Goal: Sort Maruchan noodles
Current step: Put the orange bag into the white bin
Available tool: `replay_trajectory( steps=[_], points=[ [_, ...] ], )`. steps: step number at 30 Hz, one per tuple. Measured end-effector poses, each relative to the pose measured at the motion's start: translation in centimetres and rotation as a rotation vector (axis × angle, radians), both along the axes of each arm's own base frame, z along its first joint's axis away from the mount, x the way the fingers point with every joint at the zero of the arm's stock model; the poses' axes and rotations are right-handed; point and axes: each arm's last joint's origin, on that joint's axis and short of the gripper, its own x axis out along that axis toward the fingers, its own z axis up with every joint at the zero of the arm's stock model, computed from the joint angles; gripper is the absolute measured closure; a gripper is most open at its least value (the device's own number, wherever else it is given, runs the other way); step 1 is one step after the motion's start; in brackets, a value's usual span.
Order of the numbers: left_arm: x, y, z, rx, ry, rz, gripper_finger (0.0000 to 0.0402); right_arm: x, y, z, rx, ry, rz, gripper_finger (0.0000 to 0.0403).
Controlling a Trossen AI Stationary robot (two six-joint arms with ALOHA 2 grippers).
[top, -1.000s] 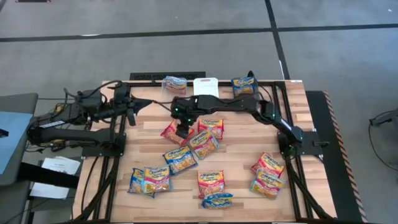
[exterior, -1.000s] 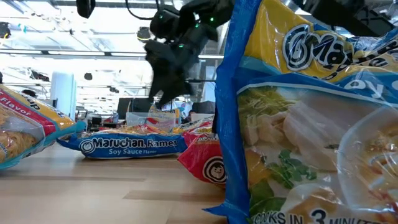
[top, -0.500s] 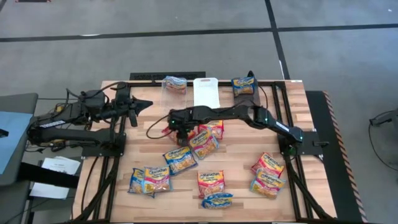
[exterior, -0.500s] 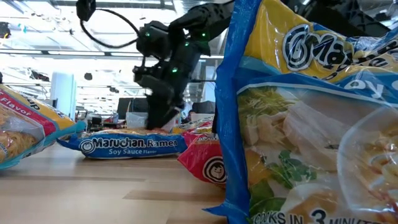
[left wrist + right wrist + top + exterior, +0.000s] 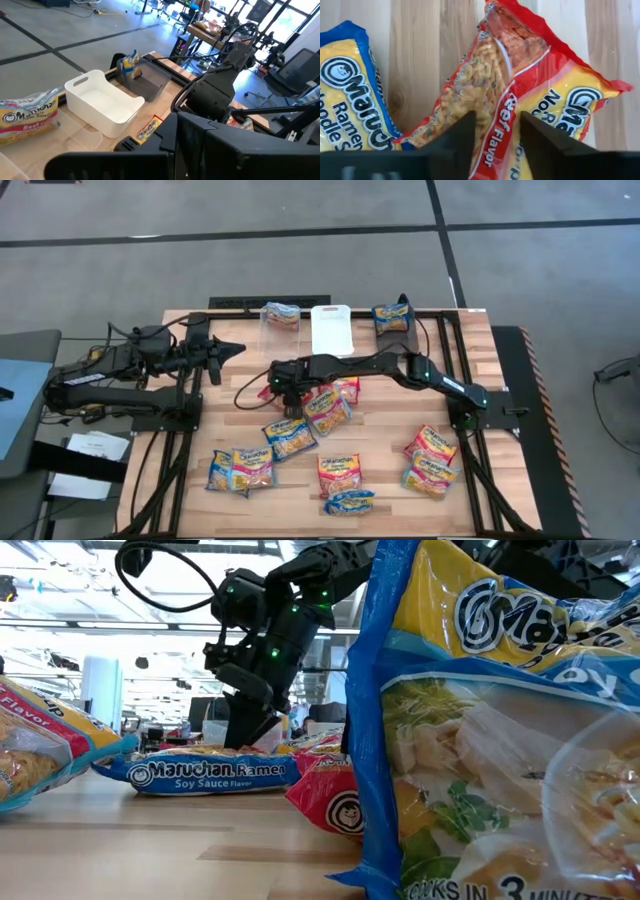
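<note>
The right end effector (image 5: 291, 395) is low over the middle of the wooden surface (image 5: 380, 430), directly above a red beef-flavor Maruchan packet (image 5: 530, 95) that lies flat there, beside a blue-edged packet (image 5: 350, 100). Its two fingers (image 5: 455, 145) stand apart, one on each side of the red packet's edge, and I judge they are not yet clamped on it. So the step in hand looks like picking this red packet.

The other noodle packets (image 5: 340, 475) lie scattered nearer the front of the surface. At the far edge stand a clear bin (image 5: 268, 320) with one packet in it, a white bin (image 5: 331, 328) and a grey bin (image 5: 378, 322) with a blue packet.

The left end effector (image 5: 228, 349) waits at the left side, pressed together and holding nothing.

The next move, I think, needs the fingers to pinch the crinkly wrapper firmly, then lift and carry it to the matching bin.
</note>
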Motion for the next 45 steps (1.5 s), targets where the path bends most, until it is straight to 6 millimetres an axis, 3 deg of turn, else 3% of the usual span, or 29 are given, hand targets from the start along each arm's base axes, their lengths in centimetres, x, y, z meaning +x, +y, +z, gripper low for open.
replay_trajectory(
  steps=[6,8,17,30,45],
  points=[
    [0.0,0.0,0.0,0.0,-0.001,0.0,0.0402,0.1,-0.1,-0.1,0.029,-0.009,-0.017,0.0375],
    [0.0,0.0,0.0,0.0,-0.001,0.0,0.0402,0.1,-0.1,0.0,0.033,-0.01,-0.015,0.0391],
    [0.0,0.0,0.0,0.001,-0.003,0.002,0.0402,-0.3,0.0,1.1,0.033,-0.016,-0.012,0.0399],
    [0.0,0.0,0.0,0.001,-0.002,0.003,0.0402,-0.2,0.6,4.4,-0.001,-0.084,0.057,0.04],
    [0.0,0.0,0.0,0.029,0.009,0.0,0.0401,-0.1,0.8,8.2,-0.168,-0.107,0.157,0.04]
  ],
)
